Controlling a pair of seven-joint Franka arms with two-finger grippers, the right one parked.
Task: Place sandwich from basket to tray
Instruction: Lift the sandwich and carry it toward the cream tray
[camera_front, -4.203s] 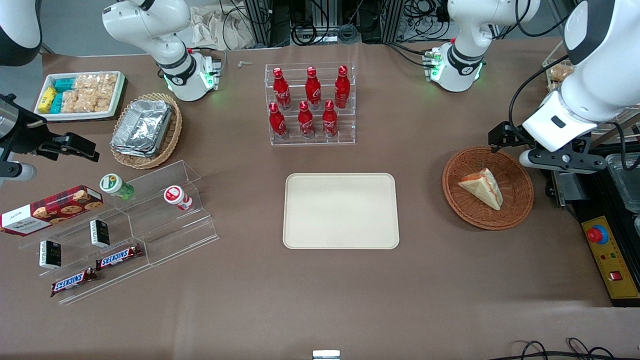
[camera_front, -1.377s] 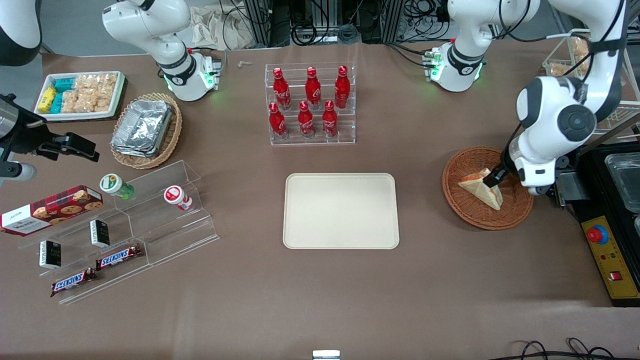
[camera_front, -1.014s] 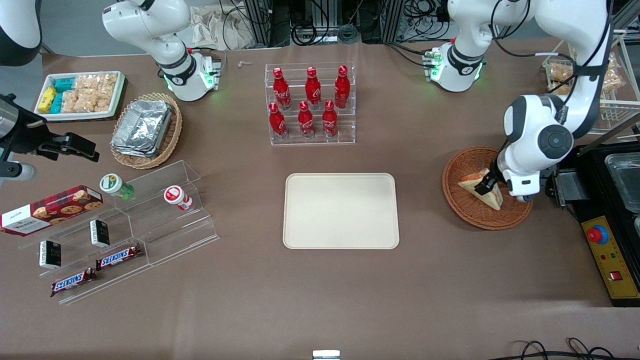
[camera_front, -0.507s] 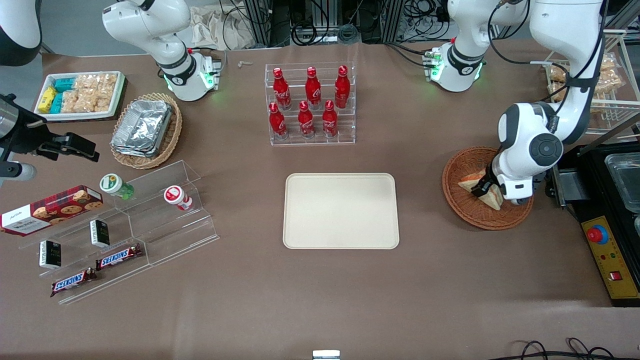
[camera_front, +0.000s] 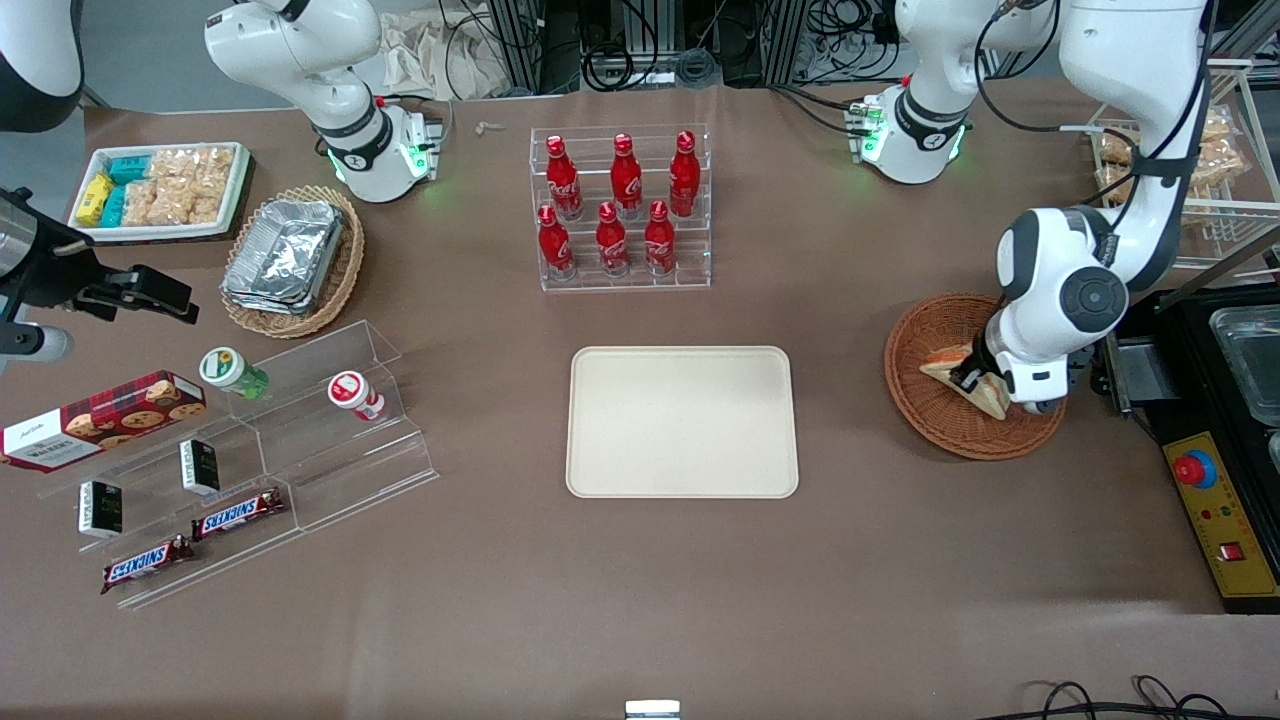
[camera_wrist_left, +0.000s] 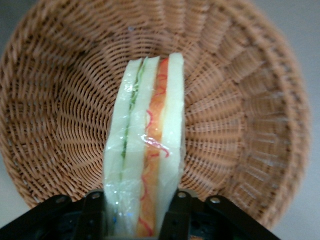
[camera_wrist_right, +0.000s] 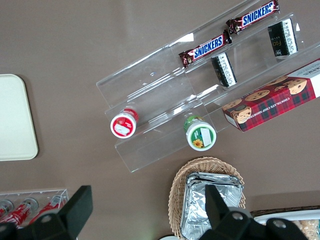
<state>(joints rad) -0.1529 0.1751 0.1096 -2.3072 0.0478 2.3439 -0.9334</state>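
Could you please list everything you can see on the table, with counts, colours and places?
sandwich: one, white with red and green filling, in the basket
basket: one, reddish-brown wicker, toward the working arm's end
tray: one, cream, mid-table
cola bottles: six, red, in a clear rack
foil containers: stacked, silver, in a tan basket
Snickers bars: two, brown, on the clear stand
cookie box: one, red
tool: one, black, shut on the sandwich, in the basket

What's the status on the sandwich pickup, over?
Left gripper down in the round reddish-brown wicker basket, fingers clamped on the triangular white-bread sandwich. Sandwich not yet out. Flat cream-beige tray bare, nothing between.
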